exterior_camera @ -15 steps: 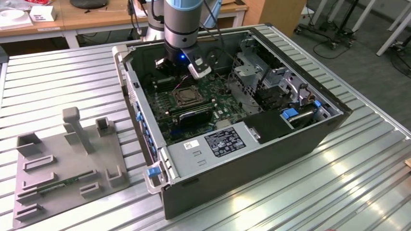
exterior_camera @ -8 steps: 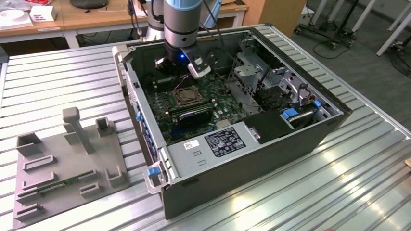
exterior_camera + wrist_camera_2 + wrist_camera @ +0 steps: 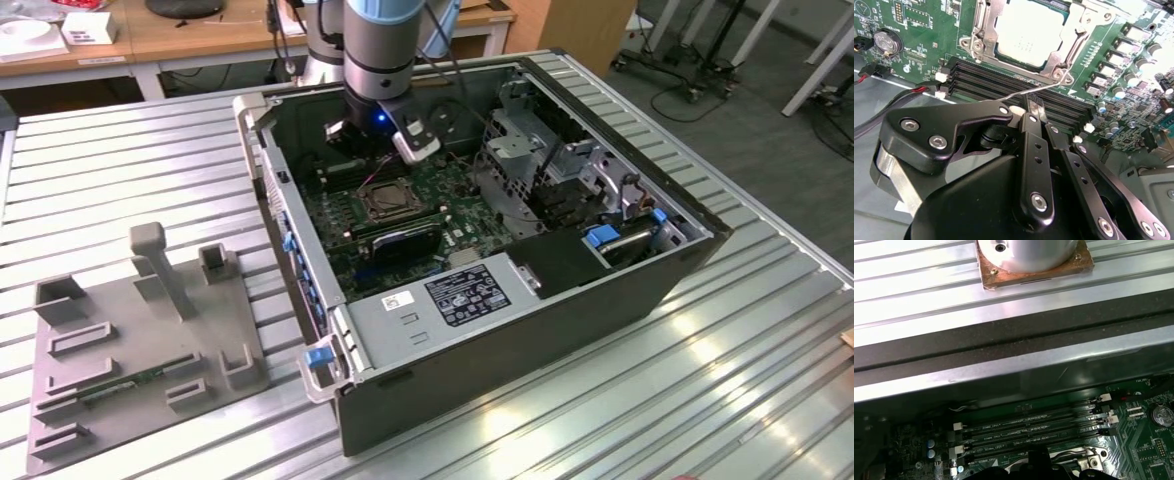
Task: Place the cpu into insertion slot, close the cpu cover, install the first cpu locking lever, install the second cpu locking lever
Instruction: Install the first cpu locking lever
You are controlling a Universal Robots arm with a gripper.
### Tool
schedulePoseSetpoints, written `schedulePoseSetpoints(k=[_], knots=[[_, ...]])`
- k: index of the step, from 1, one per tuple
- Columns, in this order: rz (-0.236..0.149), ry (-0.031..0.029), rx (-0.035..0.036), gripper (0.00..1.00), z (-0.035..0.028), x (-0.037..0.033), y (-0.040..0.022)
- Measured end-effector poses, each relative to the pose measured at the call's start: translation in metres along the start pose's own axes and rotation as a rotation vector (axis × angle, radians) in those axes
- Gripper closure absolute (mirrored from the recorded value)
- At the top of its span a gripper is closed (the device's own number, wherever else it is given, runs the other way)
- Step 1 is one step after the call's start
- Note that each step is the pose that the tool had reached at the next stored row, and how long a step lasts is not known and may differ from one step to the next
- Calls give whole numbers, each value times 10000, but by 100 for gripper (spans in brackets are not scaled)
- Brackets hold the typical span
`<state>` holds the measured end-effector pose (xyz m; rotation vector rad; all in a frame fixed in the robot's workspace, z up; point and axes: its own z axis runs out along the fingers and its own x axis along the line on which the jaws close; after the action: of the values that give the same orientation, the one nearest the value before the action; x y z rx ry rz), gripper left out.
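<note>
The cpu (image 3: 1026,32) lies flat in the insertion slot (image 3: 391,200), its pale metal face showing through the window of the cpu cover (image 3: 980,37), which is folded down over it. A thin wire locking lever (image 3: 1004,96) slants across the board just beside the socket, over the memory slots. My gripper (image 3: 1034,107) is shut, its black tips right against this lever with nothing clamped between them. In the exterior view the gripper (image 3: 374,150) hangs inside the open computer case at the socket's far side. The first wrist view has the fingertips (image 3: 1038,457) above the memory slots.
Long black memory slots (image 3: 989,80) run beside the socket. A coin battery (image 3: 885,41) and red-black cables (image 3: 874,75) lie close by. The case wall (image 3: 1014,370), a drive cage (image 3: 534,150) and the power supply (image 3: 461,295) hem the board in. A grey fixture plate (image 3: 134,340) rests on the ribbed table.
</note>
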<state>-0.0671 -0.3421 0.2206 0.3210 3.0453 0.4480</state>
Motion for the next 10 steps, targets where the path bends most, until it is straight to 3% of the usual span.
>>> schedulePoseSetpoints(k=[10], knots=[[2, 5, -21, 90, 8, -30, 13]])
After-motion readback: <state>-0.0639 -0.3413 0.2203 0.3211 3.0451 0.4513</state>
